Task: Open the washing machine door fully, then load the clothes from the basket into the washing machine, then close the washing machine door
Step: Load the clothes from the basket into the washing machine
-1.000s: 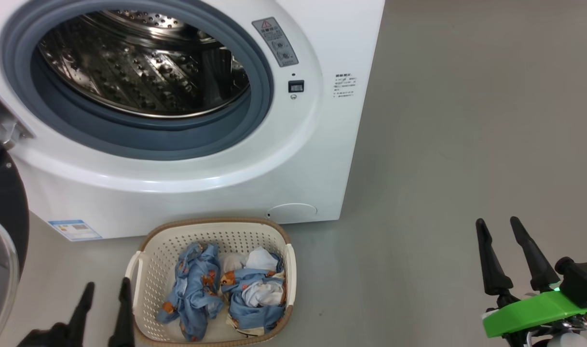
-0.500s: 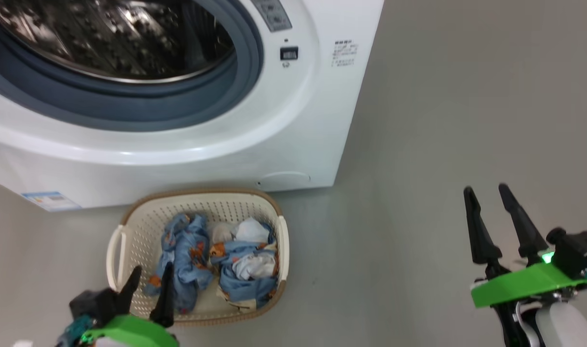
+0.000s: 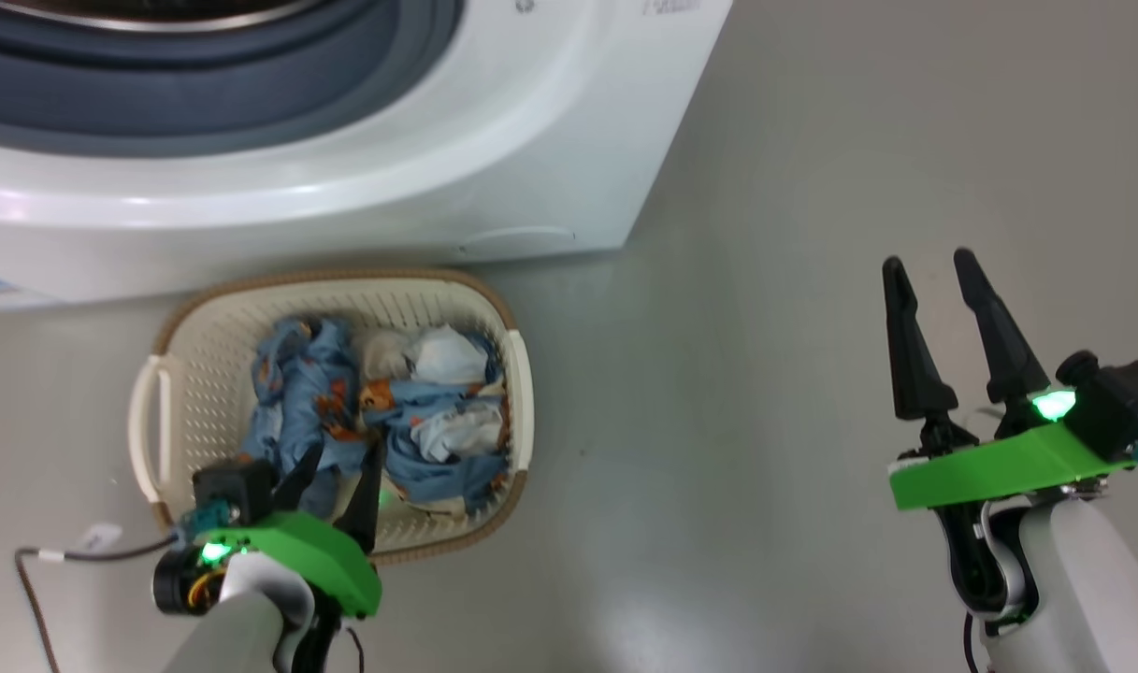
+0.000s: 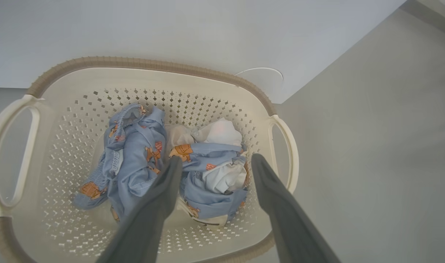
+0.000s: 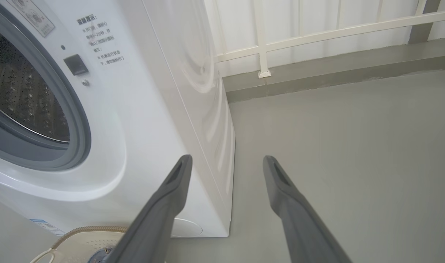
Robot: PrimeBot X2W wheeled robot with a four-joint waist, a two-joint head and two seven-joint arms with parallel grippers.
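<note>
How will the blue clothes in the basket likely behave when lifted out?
Probably floppy: the clothes lie crumpled in soft folds. Likely light, thin fabric. Tangled together in the basket, one may drag another along.

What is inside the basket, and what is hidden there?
The basket holds crumpled light-blue clothes with orange prints and white parts. Its perforated bottom shows around them; whatever lies under the pile is covered.

blue clothes [image 3: 344, 425] in basket [image 3: 344, 279], nr washer [image 3: 494, 150]
</note>
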